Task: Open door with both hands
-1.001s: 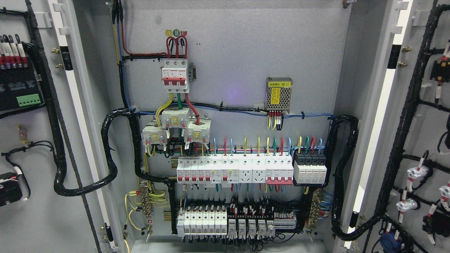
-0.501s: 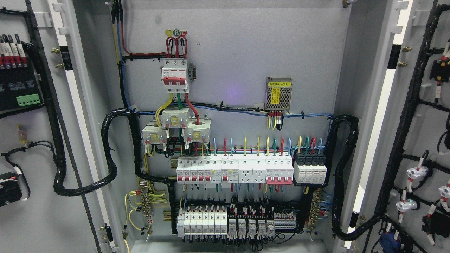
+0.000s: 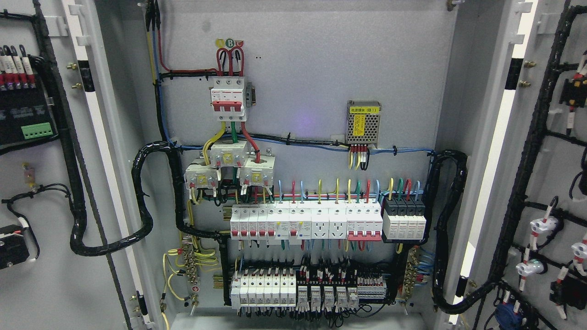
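Note:
An electrical cabinet fills the head view with both doors swung wide. The left door (image 3: 41,284) shows its grey inner face with black cable looms and a green terminal block. The right door (image 3: 557,151) also faces me with its inner side, carrying black wiring and white connectors. Between them lies the grey back panel (image 3: 302,68) with a red-and-white main breaker (image 3: 228,98), rows of white breakers (image 3: 305,222) and a small meshed power supply (image 3: 363,123). No hand or arm shows anywhere in the picture.
Thick black cable bundles (image 3: 142,201) loop from each door hinge side into the cabinet. A lower row of relays and breakers (image 3: 307,291) sits near the cabinet floor. White door-frame edges (image 3: 103,151) stand at both sides of the opening.

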Tool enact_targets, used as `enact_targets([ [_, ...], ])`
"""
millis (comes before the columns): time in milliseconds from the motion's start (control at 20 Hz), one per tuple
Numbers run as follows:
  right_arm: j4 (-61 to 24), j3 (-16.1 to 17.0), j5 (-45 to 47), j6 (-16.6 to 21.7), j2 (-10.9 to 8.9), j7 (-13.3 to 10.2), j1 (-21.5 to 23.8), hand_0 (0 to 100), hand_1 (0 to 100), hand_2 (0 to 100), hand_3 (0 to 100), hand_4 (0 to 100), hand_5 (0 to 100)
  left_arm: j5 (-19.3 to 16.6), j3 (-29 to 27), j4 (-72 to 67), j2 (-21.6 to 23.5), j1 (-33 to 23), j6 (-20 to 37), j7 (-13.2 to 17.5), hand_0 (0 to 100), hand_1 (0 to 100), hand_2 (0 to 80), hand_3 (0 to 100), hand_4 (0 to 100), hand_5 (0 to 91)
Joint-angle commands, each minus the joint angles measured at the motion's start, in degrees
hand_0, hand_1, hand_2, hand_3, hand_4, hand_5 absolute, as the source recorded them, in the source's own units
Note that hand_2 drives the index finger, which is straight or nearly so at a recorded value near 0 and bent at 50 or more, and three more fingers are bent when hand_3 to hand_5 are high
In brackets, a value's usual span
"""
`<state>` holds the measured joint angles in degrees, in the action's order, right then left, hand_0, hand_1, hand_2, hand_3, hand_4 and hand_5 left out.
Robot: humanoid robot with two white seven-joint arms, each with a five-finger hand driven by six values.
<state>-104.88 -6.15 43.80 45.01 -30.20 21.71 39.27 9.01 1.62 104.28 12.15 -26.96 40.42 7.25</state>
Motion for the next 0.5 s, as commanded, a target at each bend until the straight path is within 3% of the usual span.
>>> enact_targets([
  [0,19.41,-17.74,-5.91,0.69,2.68,0.0,1.52,12,39,0,0,0,0,-3.29,5.68,-2.67,-5.65,-5.11,-11.2,-0.31,12,39,0.0,0,0,0.0],
  [250,36.11,-20.12,-7.59,2.8,7.6,0.0,1.25,12,39,0,0,0,0,-3.47,4.98,-7.77,-4.33,-12.22,-26.33,-0.22,12,39,0.0,0,0,0.0],
  [451,45.27,-20.3,-7.86,2.8,10.24,0.0,1.51,12,39,0,0,0,0,-4.0,2.96,-11.72,-3.89,-17.41,-37.75,0.22,12,39,0.0,0,0,0.0],
])
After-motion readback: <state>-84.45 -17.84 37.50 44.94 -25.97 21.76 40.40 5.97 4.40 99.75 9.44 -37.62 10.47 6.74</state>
